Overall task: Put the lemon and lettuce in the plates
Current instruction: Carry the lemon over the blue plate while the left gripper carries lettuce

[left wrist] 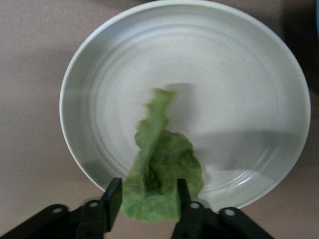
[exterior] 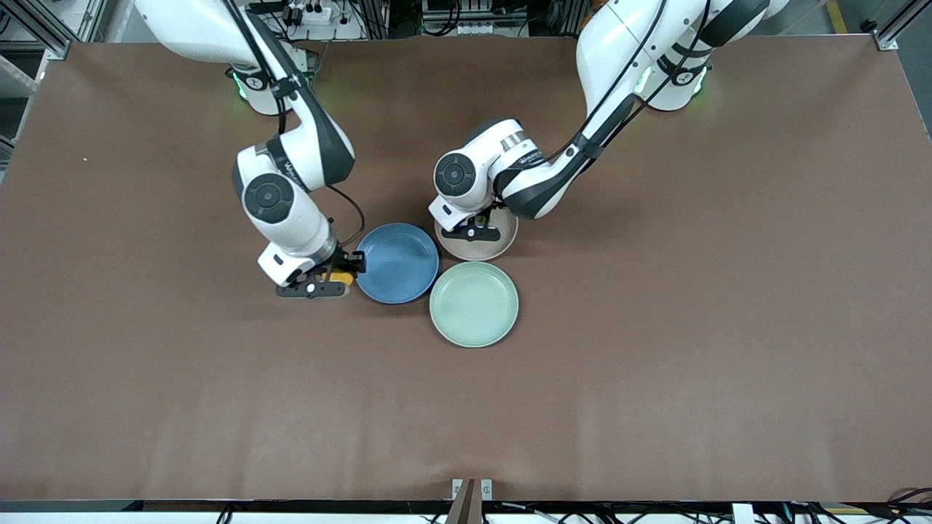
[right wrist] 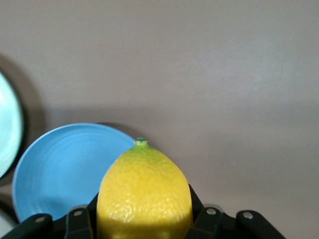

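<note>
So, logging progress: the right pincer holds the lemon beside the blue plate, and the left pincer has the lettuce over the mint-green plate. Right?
Not quite: the front view shows the left pincer with the lettuce over the beige-pink plate, not the mint-green plate. The rest stands.

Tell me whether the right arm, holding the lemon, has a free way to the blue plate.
Probably yes. The right gripper, shut on the lemon, is right beside the blue plate, which lies bare. The left gripper is over the beige-pink plate with the lettuce, out of that path.
</note>
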{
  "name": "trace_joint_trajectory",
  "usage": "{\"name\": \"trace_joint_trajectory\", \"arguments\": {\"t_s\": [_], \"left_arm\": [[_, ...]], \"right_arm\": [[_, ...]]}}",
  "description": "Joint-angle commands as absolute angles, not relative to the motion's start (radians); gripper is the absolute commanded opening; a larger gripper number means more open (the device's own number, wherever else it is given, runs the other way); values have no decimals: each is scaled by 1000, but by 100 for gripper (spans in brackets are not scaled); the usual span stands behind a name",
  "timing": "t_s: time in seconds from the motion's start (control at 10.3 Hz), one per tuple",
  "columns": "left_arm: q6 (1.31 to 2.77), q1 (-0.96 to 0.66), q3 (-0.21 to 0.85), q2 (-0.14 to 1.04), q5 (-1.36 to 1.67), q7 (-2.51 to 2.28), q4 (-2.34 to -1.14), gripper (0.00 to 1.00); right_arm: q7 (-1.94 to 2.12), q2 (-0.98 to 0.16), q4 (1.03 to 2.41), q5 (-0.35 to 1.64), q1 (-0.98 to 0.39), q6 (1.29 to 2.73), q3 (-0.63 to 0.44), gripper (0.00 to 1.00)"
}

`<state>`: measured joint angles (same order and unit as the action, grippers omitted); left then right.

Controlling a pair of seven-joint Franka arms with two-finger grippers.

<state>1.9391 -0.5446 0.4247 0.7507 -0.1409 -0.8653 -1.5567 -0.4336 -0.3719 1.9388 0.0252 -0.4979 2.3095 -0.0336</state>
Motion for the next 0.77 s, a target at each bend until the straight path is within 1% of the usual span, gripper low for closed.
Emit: {"name": "trace_joint_trajectory", "arguments": {"t_s": [0.0,0.29,0.39,0.68], "left_arm": [[1931,-549,411,741,-169,-884,-1539,100],[1931,-512,391,704,-196,-877,-1536,100],[1931,-500,377,700,-202,-877,-1513,100],[1931,-450,327,693,-228,-818,-1494,100]], "right_arm": [[-489,-388,1922,40,-550,2334,-41,0],[-546,-442,1924,40,-609,2408,-43,0],[-555,-458,1925,38,-624,2430,-43,0],[-572,-494,1925,37,-655,2448,-43,0]]}}
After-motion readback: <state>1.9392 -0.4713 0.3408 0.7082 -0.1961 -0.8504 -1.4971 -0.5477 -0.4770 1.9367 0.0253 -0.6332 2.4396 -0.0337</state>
